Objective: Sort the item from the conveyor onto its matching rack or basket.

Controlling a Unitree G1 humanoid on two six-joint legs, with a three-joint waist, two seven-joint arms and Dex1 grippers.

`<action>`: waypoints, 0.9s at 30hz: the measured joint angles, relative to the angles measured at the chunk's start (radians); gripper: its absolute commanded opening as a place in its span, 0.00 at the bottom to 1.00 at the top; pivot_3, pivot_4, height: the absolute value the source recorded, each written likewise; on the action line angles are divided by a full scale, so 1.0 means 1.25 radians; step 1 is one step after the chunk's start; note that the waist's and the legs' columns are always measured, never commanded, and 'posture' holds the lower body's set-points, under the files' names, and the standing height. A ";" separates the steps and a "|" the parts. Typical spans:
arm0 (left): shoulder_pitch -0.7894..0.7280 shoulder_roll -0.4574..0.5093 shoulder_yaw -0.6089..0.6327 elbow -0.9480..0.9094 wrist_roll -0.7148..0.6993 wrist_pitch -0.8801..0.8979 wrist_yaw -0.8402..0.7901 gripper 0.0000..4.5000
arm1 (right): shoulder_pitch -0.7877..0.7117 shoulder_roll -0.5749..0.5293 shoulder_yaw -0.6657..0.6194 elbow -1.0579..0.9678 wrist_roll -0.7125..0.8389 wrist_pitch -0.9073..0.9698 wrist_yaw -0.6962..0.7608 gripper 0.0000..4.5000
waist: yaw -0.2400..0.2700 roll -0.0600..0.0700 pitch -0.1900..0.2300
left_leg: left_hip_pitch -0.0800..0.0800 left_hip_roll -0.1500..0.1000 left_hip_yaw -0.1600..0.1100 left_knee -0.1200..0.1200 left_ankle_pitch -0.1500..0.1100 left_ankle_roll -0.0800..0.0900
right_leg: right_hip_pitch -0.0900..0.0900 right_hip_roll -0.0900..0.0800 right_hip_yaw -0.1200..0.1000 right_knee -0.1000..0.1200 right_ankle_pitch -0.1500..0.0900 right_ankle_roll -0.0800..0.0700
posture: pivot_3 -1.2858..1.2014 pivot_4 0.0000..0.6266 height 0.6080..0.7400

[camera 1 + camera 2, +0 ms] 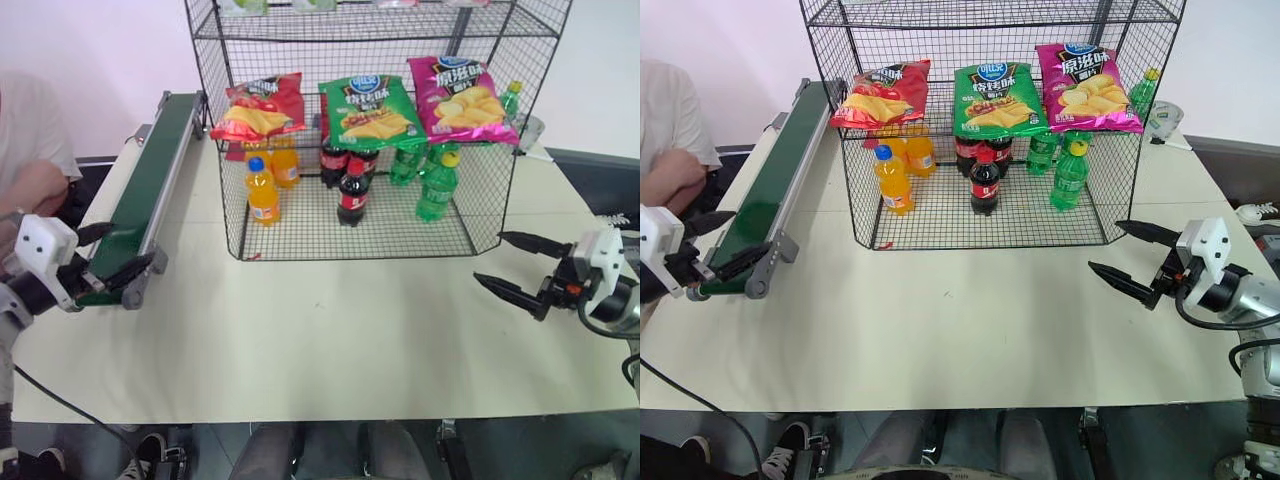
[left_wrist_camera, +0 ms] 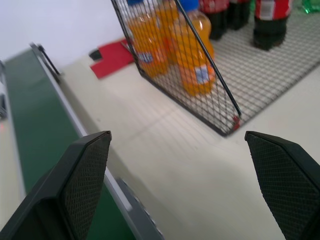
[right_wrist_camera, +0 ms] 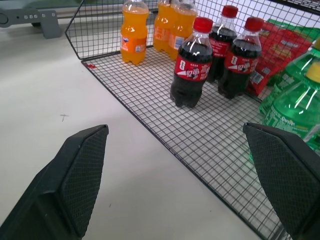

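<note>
The red crisp bag lies on the middle shelf of the black wire rack, at its left end, with one corner poking out past the mesh. The dark-green conveyor runs along the table's left side. My left gripper is open at the conveyor's near end, its fingers astride the belt's end with nothing between them. My right gripper is open over the table, just right of the rack's front right corner, and holds nothing.
A green chip bag and a magenta chip bag share the shelf. Orange bottles, cola bottles and green bottles stand on the rack's floor. A person's arm rests beside the conveyor.
</note>
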 measured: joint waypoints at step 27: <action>0.009 -0.005 0.011 0.104 -0.002 -0.121 -0.039 1.00 | -0.023 -0.018 -0.004 0.012 0.002 0.022 -0.015 1.00 | 0.003 0.001 0.001 | 0.000 0.000 0.000 -0.001 0.000 0.000 | 0.000 0.000 0.000 -0.001 0.000 0.000 | 0.52 0.24 1.00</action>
